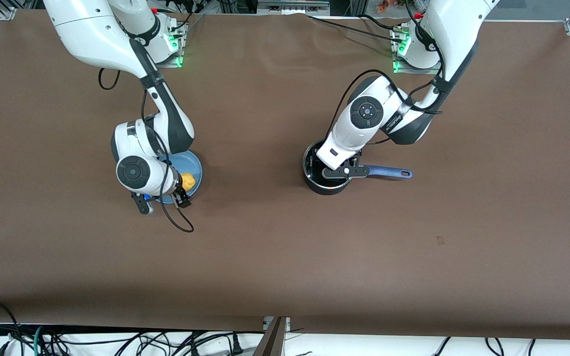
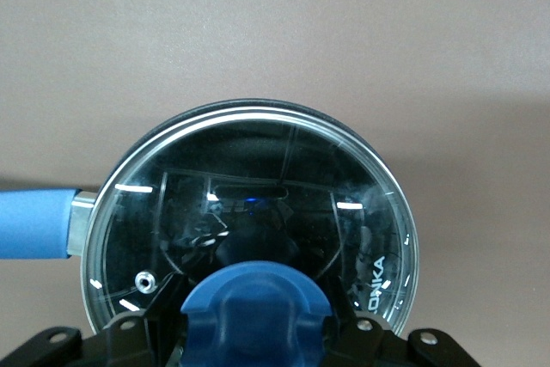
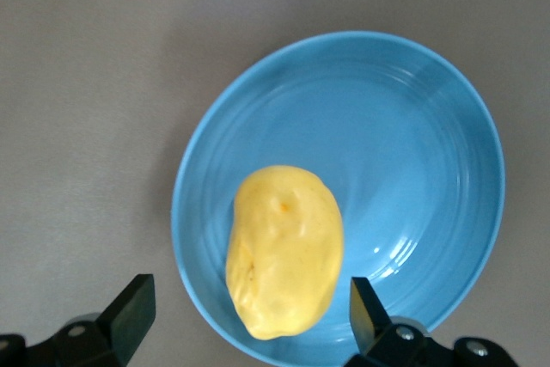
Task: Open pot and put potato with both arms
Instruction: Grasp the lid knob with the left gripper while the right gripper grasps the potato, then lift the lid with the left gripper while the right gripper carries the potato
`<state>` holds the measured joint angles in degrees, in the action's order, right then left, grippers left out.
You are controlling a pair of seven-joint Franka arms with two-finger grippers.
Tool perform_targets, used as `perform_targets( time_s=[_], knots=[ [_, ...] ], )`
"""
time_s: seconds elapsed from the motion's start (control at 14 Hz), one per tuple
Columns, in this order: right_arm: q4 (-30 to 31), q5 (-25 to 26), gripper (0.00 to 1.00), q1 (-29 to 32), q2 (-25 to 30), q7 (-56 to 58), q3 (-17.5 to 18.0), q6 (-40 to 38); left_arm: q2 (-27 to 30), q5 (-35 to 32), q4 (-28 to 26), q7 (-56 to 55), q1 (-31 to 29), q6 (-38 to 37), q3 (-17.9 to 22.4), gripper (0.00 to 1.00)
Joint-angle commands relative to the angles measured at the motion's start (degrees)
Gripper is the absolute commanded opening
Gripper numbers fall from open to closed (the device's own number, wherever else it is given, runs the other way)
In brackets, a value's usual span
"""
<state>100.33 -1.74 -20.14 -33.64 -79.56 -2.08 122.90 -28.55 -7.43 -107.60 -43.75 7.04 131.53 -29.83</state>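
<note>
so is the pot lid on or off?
On. The glass lid sits flush on the pot; the left gripper is at its blue knob.

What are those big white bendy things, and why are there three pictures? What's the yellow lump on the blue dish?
The white things are two robot arms. Each ends in a gripper, a hand with two fingers. The big picture looks down at the brown table from high up. The other two come from little cameras on the arms' wrists.

The yellow lump is a potato lying on a blue plate. The right gripper hangs just above it, fingers open, one on each side, holding nothing yet.

Toward the left arm's end of the table stands a black pot with a long blue handle. A glass lid covers it. The left gripper is down at the lid's blue knob. It has not squeezed it yet.
</note>
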Motion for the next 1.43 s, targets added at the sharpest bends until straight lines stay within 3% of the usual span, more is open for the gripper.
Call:
perform_targets(
  time_s=[0.0, 0.14, 0.21, 0.36, 0.71, 0.86, 0.93, 1.14, 1.36],
  knots=[
    [4.69, -0.2, 1.0, -0.43, 3.05, -2.88, -0.2, 2.78, -0.63, -1.62, 1.25, -0.72, 0.61, -1.01, 0.21, 0.47],
    [5.4, -0.2, 1.0, -0.43, 3.66, -3.85, -0.2, 2.78, -0.45, -1.62, 1.51, -0.54, 0.61, -2.15, 0.12, 0.09],
    [6.1, -0.2, 1.0, -0.43, 3.93, -4.11, -0.2, 2.96, -0.28, -1.62, 1.6, -0.46, 0.43, -2.42, 0.03, 0.0],
    [7.5, -0.2, 1.0, -0.43, 4.02, -4.11, -0.2, 3.92, 0.25, -1.71, 2.3, -0.19, 0.08, -4.77, -0.14, 0.0],
    [9.0, -0.2, 0.97, -0.51, 3.93, -4.2, -0.2, 5.24, 0.95, -1.45, 15.39, 6.36, -1.4, -24.01, -0.14, 0.0],
    [9.01, -0.28, 0.67, -0.43, 3.93, -4.2, -0.2, 5.33, 2.71, -0.92, 15.32, 16.02, -6.75, -26.4, -0.32, 0.0],
    [8.92, -0.28, 0.6, -0.43, 3.84, -4.11, -0.2, 5.33, 4.02, -0.83, 14.88, 22.07, -9.47, -27.2, -0.32, 0.0],
    [9.18, -0.2, 0.52, -0.43, 2.7, -3.5, -0.2, 7.35, 8.5, -0.83, 10.24, 40.54, -18.35, -27.38, -0.23, 0.0],
    [8.92, 0.07, 0.33, -0.43, 2.7, -1.57, -0.29, 7.27, 11.85, -1.35, 3.2, 52.33, -27.05, -26.51, -0.23, 0.0]
  ],
)
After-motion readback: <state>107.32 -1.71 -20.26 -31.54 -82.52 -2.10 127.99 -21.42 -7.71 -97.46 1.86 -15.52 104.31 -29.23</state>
